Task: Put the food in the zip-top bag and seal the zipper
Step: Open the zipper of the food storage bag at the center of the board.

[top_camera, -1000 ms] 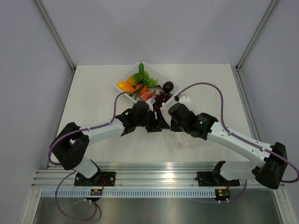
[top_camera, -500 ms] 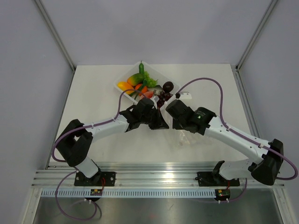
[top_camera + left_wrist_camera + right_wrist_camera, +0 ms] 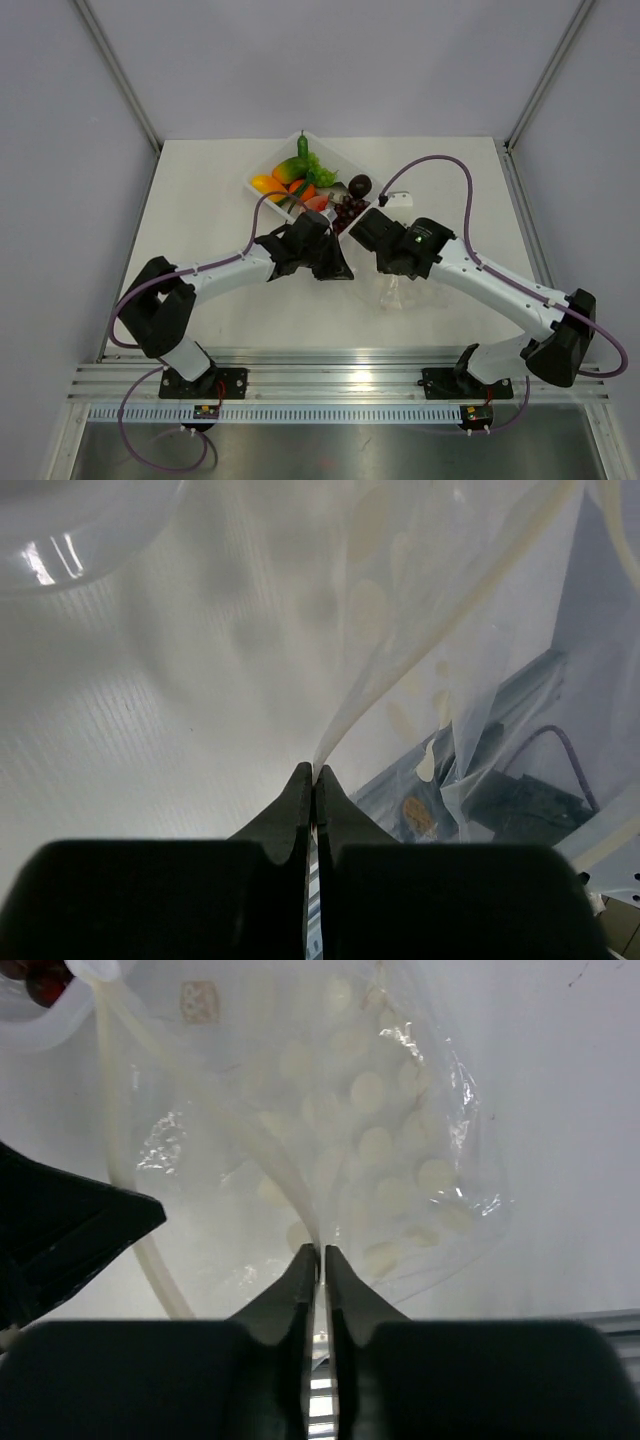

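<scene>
My left claw (image 3: 312, 772) is pressed together on a thin fold of the zip-top bag (image 3: 430, 630); my right claw (image 3: 320, 1252) likewise pinches the bag's clear film, and the pale zipper (image 3: 108, 1110) curves off to its left; the bag lies crinkled between and beneath both claws, near the middle of the white bench (image 3: 200, 220); farther off sits the food (image 3: 300, 180) — green, orange, yellow and red pieces, dark grapes — heaped in the white tray (image 3: 272, 159).

A white tray (image 3: 268, 163) sits at the white table's (image 3: 200, 220) far edge.
</scene>
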Robot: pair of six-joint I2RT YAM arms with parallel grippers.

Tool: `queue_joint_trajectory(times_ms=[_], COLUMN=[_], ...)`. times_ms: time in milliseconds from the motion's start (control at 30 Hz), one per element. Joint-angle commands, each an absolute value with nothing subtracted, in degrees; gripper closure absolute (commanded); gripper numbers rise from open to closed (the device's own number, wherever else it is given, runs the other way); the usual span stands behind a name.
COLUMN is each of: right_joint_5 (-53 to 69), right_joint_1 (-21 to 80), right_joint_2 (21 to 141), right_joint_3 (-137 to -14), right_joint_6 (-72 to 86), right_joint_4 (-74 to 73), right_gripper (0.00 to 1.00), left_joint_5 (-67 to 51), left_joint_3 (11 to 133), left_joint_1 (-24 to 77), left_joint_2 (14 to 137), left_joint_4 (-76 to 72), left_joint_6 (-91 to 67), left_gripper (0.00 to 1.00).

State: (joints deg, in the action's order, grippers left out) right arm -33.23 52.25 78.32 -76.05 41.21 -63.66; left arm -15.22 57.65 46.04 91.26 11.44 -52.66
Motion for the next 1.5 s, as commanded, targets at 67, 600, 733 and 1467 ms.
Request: queue_joint_trajectory(times_ms=[67,600,733,1467], right_joint_5=[-37.88,-31.81,-34.27,-33.67], right_joint_1=[52.82,52.91,51.6,46.41], right_joint_2=[82.61,82.7,82.97,68.46], right_joint_3=[-79.63,-76.46,-75.59,-87.01], right_joint_6=[42.89,39.2,38.32,37.44], right_joint_4=[-67.41,-56.25,-56.86,-65.48], right_gripper=[0.72,0.65,0.94,1.0], left_joint_5=[-14.59,-17.14,-18.63,-23.65], left_joint_3=[60.91,60.47,59.5,81.38], left_joint_1=[46.14,46.23,46.23,47.02], left_joint_2=[86.58,83.94,82.53,100.09], left_joint_4=[11.95,11.25,10.11,21.35], left_joint_6=[-51.33,-50.19,-48.52,-35.69], left_gripper=[1.0,1.0,1.0,1.0])
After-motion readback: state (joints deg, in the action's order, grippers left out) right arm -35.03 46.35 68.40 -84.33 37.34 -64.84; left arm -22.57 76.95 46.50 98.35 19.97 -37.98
